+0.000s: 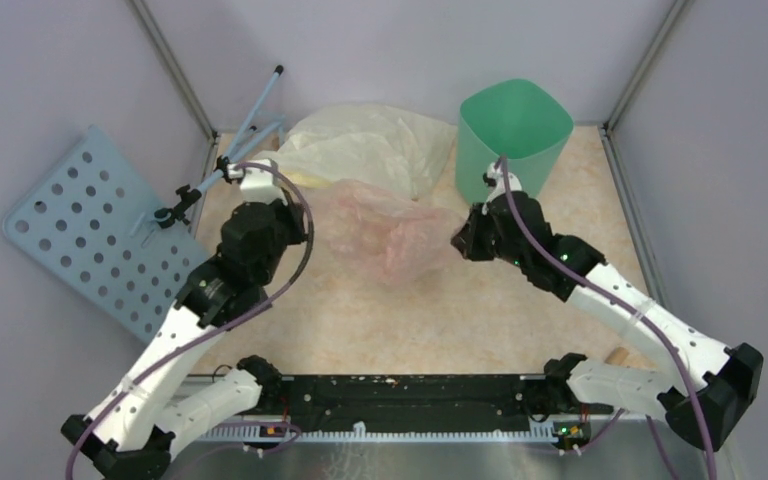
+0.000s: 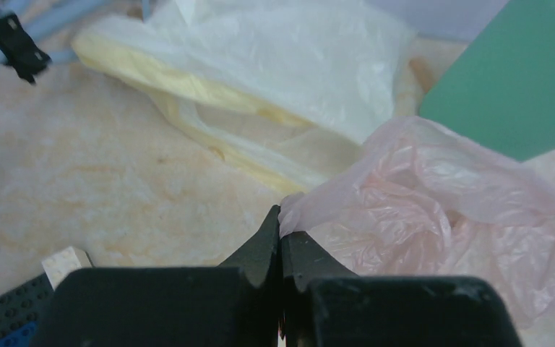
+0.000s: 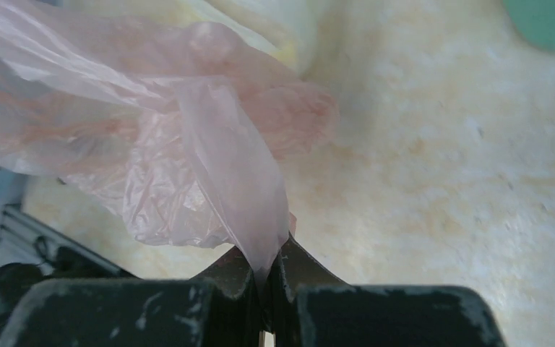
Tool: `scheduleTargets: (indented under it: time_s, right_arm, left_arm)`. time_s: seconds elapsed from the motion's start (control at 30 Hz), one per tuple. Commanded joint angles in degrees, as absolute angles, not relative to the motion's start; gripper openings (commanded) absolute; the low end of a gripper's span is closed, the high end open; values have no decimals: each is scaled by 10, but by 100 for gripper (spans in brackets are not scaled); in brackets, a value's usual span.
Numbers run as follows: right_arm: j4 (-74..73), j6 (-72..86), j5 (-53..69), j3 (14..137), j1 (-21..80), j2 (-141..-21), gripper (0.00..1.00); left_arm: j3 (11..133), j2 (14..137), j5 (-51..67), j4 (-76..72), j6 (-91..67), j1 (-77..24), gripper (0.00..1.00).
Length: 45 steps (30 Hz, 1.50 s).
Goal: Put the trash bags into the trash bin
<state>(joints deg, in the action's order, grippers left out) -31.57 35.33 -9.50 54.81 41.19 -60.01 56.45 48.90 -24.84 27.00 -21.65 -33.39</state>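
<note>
Both left gripper and right gripper clamp the pink trash bag, so I'd lift evenly (no tugging) toward the far-right mint-green bin.

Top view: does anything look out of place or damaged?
Nothing spilled or damaged. The left claw and right claw each pinch an edge of the pink bag; the yellow bag lies crumpled behind it.

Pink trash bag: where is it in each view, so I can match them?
Top external: pink bag at picture centre.
Left wrist: lower right, corner pinched by the left gripper.
Right wrist: upper left, a fold clamped in the right gripper.
Shared landmark: pale-yellow bag right behind it.
</note>
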Motion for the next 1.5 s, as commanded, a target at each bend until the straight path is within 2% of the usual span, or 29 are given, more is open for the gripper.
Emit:
scheduleTargets:
  time_s: [0.0,0.1,0.23,0.3,0.47,0.73,0.8,0.83,0.9,0.93,0.97,1.17,1.23,1.27,1.3,1.33,1.37,1.4,1.47]
  right_arm:
    - [-238,296,-3,655,410,-589,0]
    - [-241,287,-24,653,410,-549,0]
    - [-277,311,-109,578,410,-489,0]
    - [-318,336,-138,545,410,-481,0]
    - [-371,360,-124,466,410,-482,0]
    - [-410,383,-180,431,410,-447,0]
    - [-403,368,-170,433,410,-434,7]
    - [-403,363,-167,436,410,-430,17]
    - [-404,351,-154,445,410,-422,48]
    - [-406,347,-148,450,410,-416,58]
    - [-408,343,-148,456,410,-408,62]
    - [-360,292,-78,474,410,-336,64]
    - [-311,274,0,462,410,-325,60]
    - [-285,269,43,447,410,-324,53]
    - [-255,270,82,435,410,-325,43]
    - [-227,273,118,420,410,-328,29]
    - [-199,277,144,406,411,-333,6]
    - [-175,279,161,394,415,-341,0]
    - [-132,271,173,376,440,-356,0]
  left_arm:
    - [650,440,-273,272,-181,-331,0]
    - [635,389,-227,239,-179,-331,0]
    - [535,343,-163,163,-200,-331,0]
    - [501,348,-145,173,-219,-331,0]
    - [435,381,-41,173,-258,-331,0]
    - [397,442,122,138,-283,-331,0]
    - [404,447,142,132,-280,-331,0]
    - [409,447,145,133,-278,-331,0]
    - [421,443,139,135,-271,-331,0]
    - [427,441,137,138,-268,-331,0]
    - [434,440,136,139,-266,-331,0]
    - [466,453,161,140,-251,-331,0]
    - [471,461,170,141,-250,-331,0]
    - [472,464,174,141,-251,-331,0]
    - [472,466,177,142,-253,-331,0]
    - [473,466,177,142,-254,-331,0]
    - [473,467,177,142,-255,-331,0]
    - [474,466,176,141,-255,-331,0]
    - [476,466,173,141,-258,-331,0]
